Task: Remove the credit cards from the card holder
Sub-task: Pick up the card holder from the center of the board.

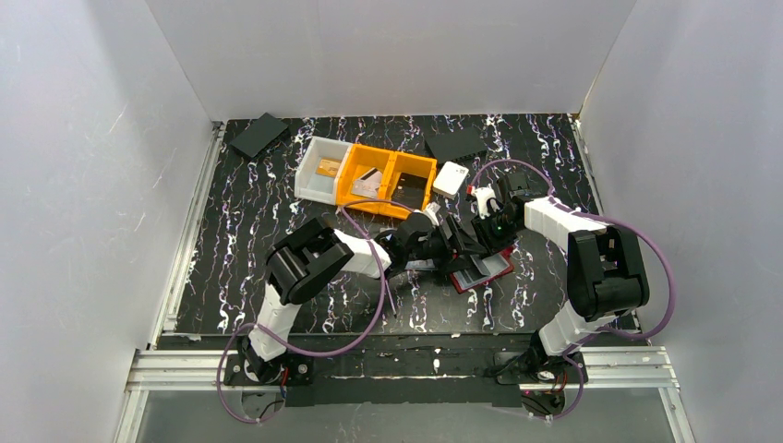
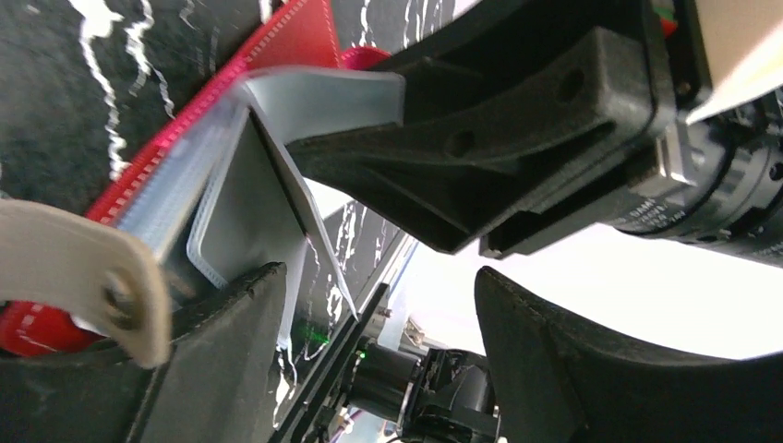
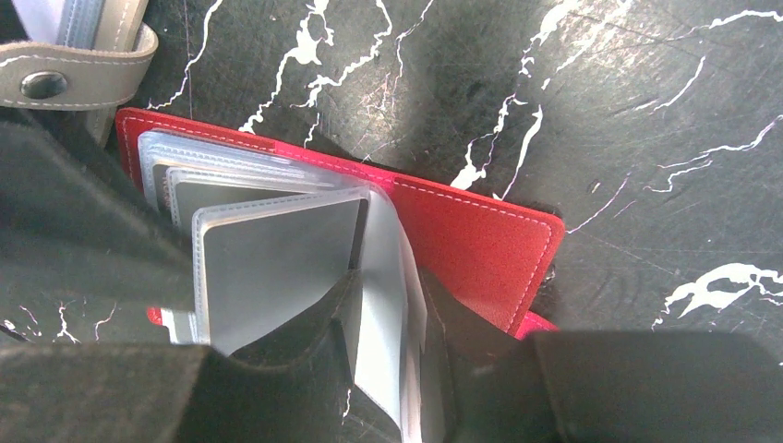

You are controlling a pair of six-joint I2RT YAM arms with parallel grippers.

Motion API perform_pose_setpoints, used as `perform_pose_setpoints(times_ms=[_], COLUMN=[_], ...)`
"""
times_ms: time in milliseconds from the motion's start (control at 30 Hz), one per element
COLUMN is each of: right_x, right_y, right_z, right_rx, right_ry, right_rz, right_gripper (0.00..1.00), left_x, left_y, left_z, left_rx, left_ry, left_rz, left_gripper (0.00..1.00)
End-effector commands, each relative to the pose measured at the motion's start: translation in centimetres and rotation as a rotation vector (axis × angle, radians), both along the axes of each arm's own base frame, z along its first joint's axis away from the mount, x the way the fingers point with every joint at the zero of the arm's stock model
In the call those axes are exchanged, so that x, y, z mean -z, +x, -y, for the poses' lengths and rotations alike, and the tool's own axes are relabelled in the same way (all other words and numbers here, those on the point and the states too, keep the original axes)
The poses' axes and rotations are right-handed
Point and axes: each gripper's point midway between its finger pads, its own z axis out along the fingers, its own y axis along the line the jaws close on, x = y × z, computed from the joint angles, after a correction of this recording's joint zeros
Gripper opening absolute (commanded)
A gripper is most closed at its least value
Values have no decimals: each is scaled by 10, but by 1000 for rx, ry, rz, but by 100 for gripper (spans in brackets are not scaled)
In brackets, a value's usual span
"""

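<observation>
Black marbled worktop point(image 1: 240, 268). My landmark is the red card holder point(image 3: 480, 240) at its middle, lying open with its long side across the right wrist view. Behind it, a white bin point(image 1: 305, 185) holds something tan, and orange bins point(image 1: 388, 152) hold a pale card point(image 1: 369, 182). The right claw point(image 3: 388, 341), directly over the holder, is pinched onto a clear sleeve point(image 3: 388, 277) containing a grey card point(image 3: 277, 268). The left claw point(image 2: 379, 277), beside the holder, gapes wide and grips nothing.
</observation>
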Motion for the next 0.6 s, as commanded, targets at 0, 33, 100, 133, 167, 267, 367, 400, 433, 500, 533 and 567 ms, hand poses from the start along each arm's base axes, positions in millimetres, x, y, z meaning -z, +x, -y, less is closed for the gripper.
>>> perform_pose_setpoints(times_ms=[0,33,100,133,167,267,367,400,433,500,533,567], right_x=[6,6,6,6,6,6,5,5,5,5,5,4], right_y=[-3,-2,-2,-2,-2,-2,-2,-2,-2,-2,-2,-2], right_z=[0,0,0,0,0,0,0,0,0,0,0,0], right_rx=[-19,-19,-21,-20,-21,-21,-23,-21,-21,-21,-22,-23], right_ry=[-17,-18,-17,-18,-17,-17,-17,-16,-16,-15,-15,-14], right_rz=[-26,-24,-24,-24,-24,-22,-23,-22,-21,-20,-20,-20], right_gripper=[36,36,36,36,37,37,37,37,37,37,37,37], left_x=[3,3,3,3,3,4,8,10,13,21,25,28], left_y=[17,18,19,19,20,23,26,26,26,27,26,26], left_z=[-2,-3,-2,-2,-1,1,3,3,2,-1,-3,-5], left_rx=[-40,-42,-40,-39,-39,-39,-51,-57,-62,-74,-79,-87], left_ry=[13,13,11,10,9,3,3,6,16,49,67,81], left_rz=[22,23,21,21,18,7,-17,-28,-40,-64,-75,-83], left_gripper=[74,74,74,74,74,73,67,65,63,56,53,50])
